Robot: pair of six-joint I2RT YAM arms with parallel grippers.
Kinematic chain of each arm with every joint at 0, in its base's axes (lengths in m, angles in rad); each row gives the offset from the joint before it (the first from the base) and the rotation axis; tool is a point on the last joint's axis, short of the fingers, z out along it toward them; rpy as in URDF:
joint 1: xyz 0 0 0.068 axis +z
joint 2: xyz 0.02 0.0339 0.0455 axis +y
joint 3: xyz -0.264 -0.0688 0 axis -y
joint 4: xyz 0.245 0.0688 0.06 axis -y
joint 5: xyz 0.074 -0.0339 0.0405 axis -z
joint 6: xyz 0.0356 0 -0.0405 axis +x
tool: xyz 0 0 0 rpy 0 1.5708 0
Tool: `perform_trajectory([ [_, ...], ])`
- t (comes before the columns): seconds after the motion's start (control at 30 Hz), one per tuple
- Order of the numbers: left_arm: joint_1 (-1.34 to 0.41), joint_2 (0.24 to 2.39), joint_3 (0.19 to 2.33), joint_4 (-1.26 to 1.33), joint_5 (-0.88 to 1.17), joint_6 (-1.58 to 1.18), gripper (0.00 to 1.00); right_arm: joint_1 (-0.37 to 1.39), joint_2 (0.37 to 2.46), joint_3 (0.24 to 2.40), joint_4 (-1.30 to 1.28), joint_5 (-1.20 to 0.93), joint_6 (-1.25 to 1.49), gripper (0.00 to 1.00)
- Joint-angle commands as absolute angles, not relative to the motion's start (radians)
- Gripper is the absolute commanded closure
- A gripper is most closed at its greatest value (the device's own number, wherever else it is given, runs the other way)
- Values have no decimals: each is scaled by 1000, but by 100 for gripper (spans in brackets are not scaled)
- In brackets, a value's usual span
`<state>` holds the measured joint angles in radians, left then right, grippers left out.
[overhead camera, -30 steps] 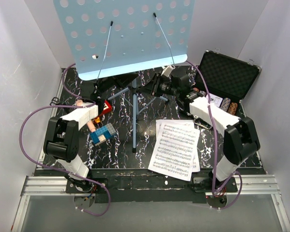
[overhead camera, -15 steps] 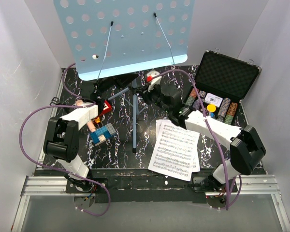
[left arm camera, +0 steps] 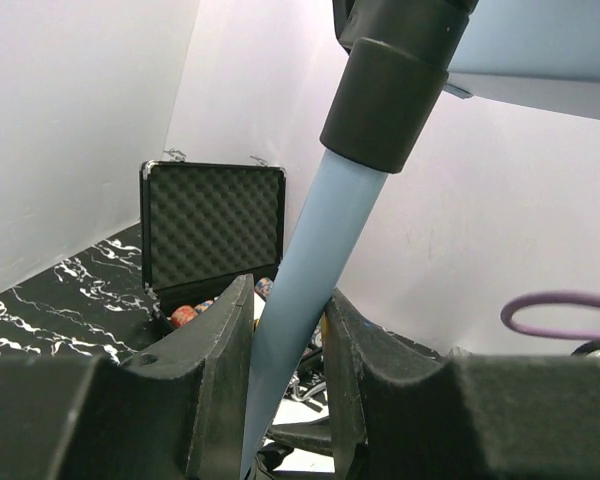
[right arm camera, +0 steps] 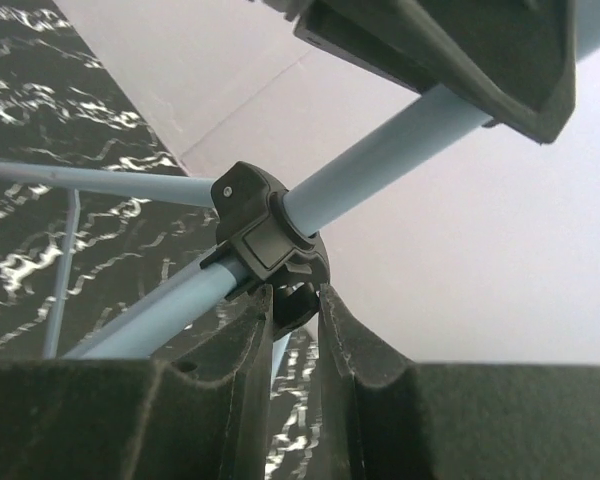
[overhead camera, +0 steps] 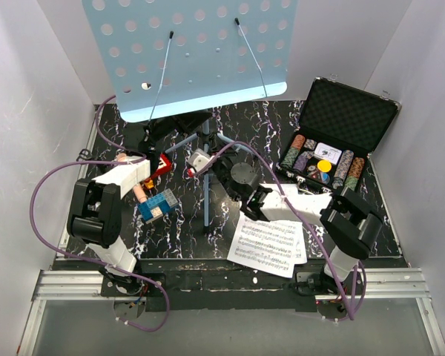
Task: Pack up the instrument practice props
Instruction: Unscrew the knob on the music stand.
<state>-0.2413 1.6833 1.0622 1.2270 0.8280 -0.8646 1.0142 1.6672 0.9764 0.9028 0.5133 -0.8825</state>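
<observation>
The light-blue perforated music stand desk (overhead camera: 200, 52) fills the top of the overhead view, with its pole and tripod legs (overhead camera: 206, 193) below. My left gripper (overhead camera: 162, 141) (left arm camera: 288, 290) is shut on the stand's pale blue pole (left arm camera: 315, 230), just under a black collar (left arm camera: 390, 100). My right gripper (overhead camera: 206, 150) (right arm camera: 295, 292) is at the stand's middle, jaws narrowly open, with the lug of the black clamp (right arm camera: 265, 235) at its fingertips. White sheet-music pages (overhead camera: 271, 237) lie on the table, front right, partly under the right arm.
A black foam-lined case (overhead camera: 352, 111) (left arm camera: 215, 225) stands open at the back right with poker chips (overhead camera: 322, 165) in it. A blue block (overhead camera: 157, 204) and a red object (overhead camera: 162, 165) lie beside the left arm. White walls enclose the table.
My right arm has turned its gripper at the stand's clamp, uncovering more of the poker chips. The left arm and the stand have not moved.
</observation>
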Motion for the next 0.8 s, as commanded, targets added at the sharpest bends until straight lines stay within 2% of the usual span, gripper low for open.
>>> perform_trajectory([
  [0.0, -261, 1692, 1095, 1112, 818, -954, 100, 1014, 1709, 910, 1043, 620, -1179, 99],
  [0.23, -259, 1709, 1091, 1160, 813, -997, 100, 1023, 1689, 851, 1080, 633, -1219, 99],
  [0.37, -261, 1709, 1086, 1149, 798, -980, 100, 1031, 1661, 868, 1099, 719, -1201, 99],
  [0.43, -261, 1707, 1083, 1131, 795, -957, 100, 1037, 1645, 894, 1040, 777, -1166, 84],
  [0.5, -261, 1704, 1081, 1121, 793, -943, 100, 1048, 1617, 928, 970, 845, -1115, 61],
  [0.57, -261, 1707, 1081, 1120, 790, -937, 100, 1055, 1580, 965, 828, 886, -1037, 48],
  [0.63, -261, 1710, 1081, 1118, 790, -933, 100, 1057, 1531, 992, 662, 882, -919, 40],
  [0.77, -261, 1712, 1083, 1112, 792, -928, 100, 1065, 1460, 1037, 448, 859, -726, 30],
])
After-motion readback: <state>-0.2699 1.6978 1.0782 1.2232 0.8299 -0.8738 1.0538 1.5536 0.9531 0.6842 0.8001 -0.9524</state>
